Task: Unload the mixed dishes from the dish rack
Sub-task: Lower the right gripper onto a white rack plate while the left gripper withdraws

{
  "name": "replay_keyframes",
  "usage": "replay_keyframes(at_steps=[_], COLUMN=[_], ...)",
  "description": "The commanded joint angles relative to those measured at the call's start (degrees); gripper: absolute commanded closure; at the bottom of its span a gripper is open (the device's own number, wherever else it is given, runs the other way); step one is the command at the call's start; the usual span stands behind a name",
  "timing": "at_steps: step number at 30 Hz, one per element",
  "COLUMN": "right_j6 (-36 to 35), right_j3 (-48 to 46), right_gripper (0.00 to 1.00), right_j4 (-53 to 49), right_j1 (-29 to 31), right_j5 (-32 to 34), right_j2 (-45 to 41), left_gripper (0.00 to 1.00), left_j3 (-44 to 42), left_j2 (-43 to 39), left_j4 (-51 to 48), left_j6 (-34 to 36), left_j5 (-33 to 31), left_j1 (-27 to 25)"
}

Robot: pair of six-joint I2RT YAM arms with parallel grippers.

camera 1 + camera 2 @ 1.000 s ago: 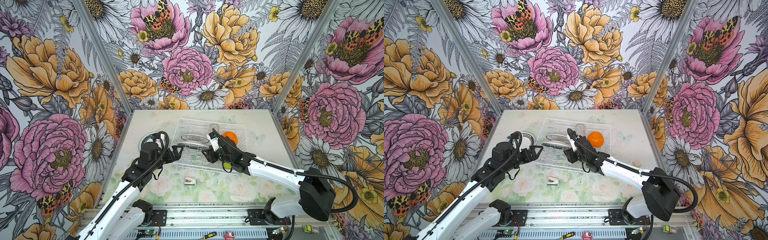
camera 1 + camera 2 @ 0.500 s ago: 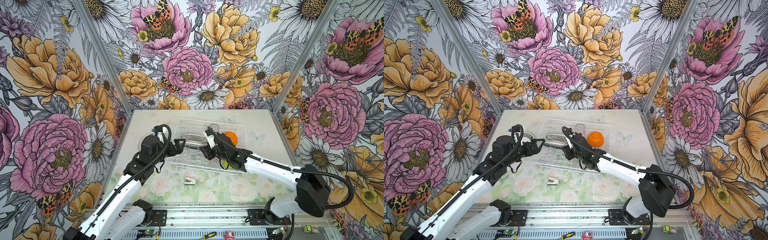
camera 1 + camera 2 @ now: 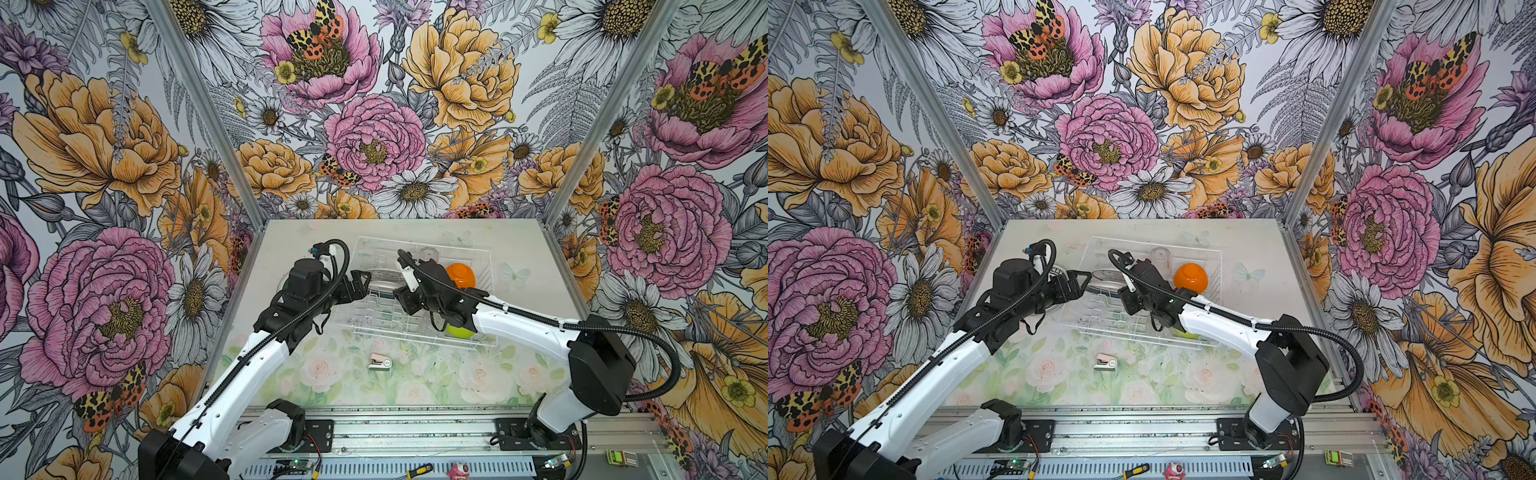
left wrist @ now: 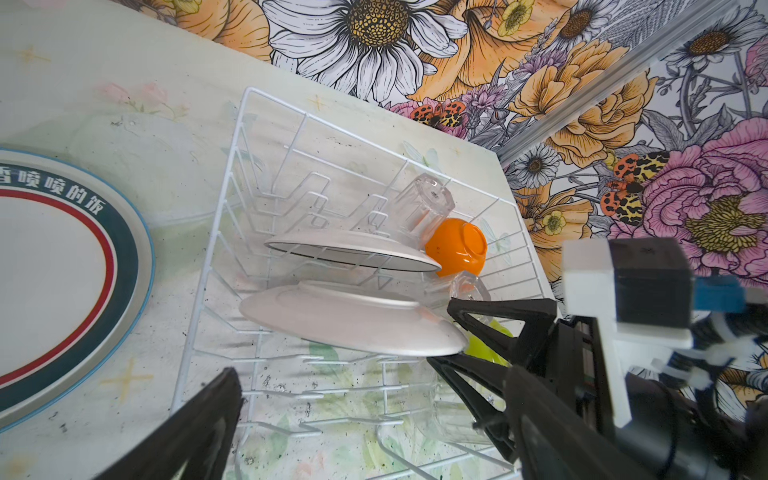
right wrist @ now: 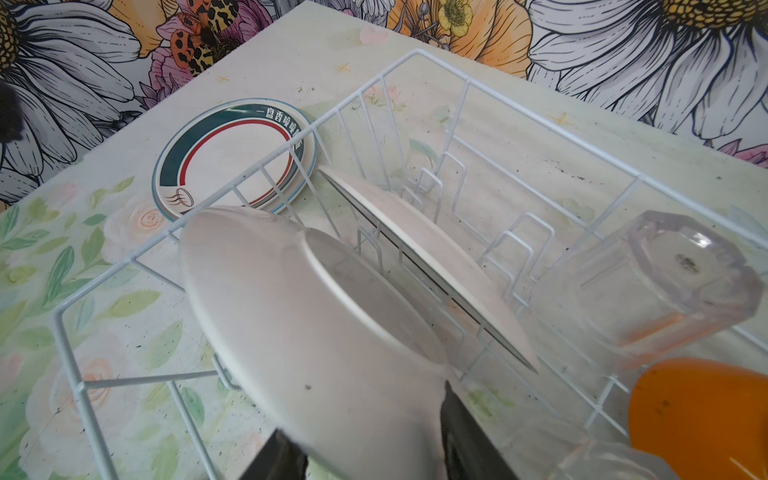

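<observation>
The white wire dish rack point(image 3: 490, 299) point(image 4: 249, 95) holds two white plates on edge in its tines. My right gripper point(image 3: 398, 296) point(image 5: 365, 449) is open, and its fingers straddle the rim of the nearer plate point(image 4: 345, 324) point(image 5: 299, 316), one on each face. The farther plate point(image 4: 353, 249) stands behind it. A clear tumbler point(image 4: 424, 203) point(image 5: 648, 282), an orange bowl point(image 3: 461, 274) point(image 4: 459, 245) and a lime-green bowl point(image 3: 459, 331) sit at the rack's right end. My left gripper point(image 3: 361, 278) point(image 4: 370, 415) hangs wide open at the rack's left wall, holding nothing.
A teal-rimmed plate point(image 4: 62, 257) point(image 5: 232, 158) lies flat on the table left of the rack, partly under my left arm. Another clear tumbler point(image 4: 449, 411) lies in the rack near the front. A small pink-white stapler-like object point(image 3: 379, 362) lies in front of the rack.
My left gripper has moved up and forward to the rack's left wall. My right gripper has shifted back over the nearer plate's rim and its fingers have narrowed a little.
</observation>
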Motion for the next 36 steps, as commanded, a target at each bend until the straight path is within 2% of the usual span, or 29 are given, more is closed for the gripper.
replay_keyframes(at_steps=[1, 12, 25, 36], right_j6=[-2.35, -8.50, -14.68, -18.47], right_j3=[3.02, 4.55, 6.50, 6.58], right_gripper=[0.53, 0.67, 0.66, 0.77], right_j4=[-1.51, -2.20, -4.73, -4.84], right_j1=[0.42, 1.10, 4.23, 5.33], right_j5=[1.36, -2.21, 7.86, 15.39], right_j2=[1.44, 3.01, 6.47, 7.09], left_gripper=[0.01, 0.01, 0.01, 0.01], left_j3=[-0.78, -5.07, -6.89, -7.68], left_j2=[-0.64, -5.38, -7.42, -4.70], left_j4=[1.84, 4.26, 6.08, 8.05], left_j6=[0.37, -0.36, -1.87, -3.23], left_j5=[0.76, -3.12, -4.06, -2.84], left_j1=[0.67, 1.72, 1.83, 1.90])
